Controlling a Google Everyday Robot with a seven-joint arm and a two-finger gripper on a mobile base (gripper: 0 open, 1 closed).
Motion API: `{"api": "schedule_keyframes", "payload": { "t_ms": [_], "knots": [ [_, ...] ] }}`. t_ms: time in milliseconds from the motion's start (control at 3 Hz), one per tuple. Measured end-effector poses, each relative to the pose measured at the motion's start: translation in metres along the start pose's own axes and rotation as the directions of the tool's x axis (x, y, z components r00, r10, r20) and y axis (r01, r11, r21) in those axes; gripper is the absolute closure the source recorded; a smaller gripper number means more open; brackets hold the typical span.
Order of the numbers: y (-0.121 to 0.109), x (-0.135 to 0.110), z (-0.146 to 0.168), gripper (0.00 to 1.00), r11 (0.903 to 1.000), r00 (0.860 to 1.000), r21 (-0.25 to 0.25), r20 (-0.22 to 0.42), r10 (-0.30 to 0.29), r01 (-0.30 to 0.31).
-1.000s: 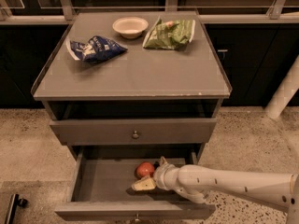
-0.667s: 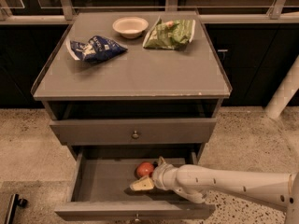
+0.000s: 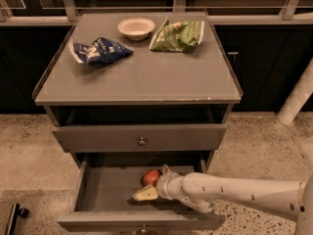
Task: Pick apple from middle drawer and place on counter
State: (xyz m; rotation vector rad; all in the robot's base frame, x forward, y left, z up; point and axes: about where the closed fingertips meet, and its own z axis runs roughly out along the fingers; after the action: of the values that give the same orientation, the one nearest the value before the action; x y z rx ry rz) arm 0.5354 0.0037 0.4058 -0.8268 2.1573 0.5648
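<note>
The middle drawer is pulled open below the closed drawer with the brass knob. The red apple lies on its grey floor, right of centre. My gripper reaches in from the right on a white arm and is down inside the drawer. It stands open, with one cream fingertip in front of and left of the apple and the other just right of it, so the apple lies between them. The counter is the grey top above.
On the counter lie a blue snack bag at the left, a white bowl at the back and a green chip bag at the back right. A white post stands at the right on speckled floor.
</note>
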Motion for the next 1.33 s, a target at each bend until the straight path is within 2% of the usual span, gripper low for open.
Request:
{"api": "schedule_keyframes", "payload": {
  "t_ms": [667, 1000, 1333],
  "knots": [
    [0.010, 0.009, 0.010, 0.00, 0.9995, 1.000, -0.030, -0.016, 0.006, -0.006],
    [0.013, 0.011, 0.015, 0.17, 0.9993, 1.000, -0.039, -0.027, 0.001, -0.002],
    [0.013, 0.011, 0.015, 0.41, 0.9992, 1.000, -0.039, -0.027, 0.001, -0.002]
  ]
}}
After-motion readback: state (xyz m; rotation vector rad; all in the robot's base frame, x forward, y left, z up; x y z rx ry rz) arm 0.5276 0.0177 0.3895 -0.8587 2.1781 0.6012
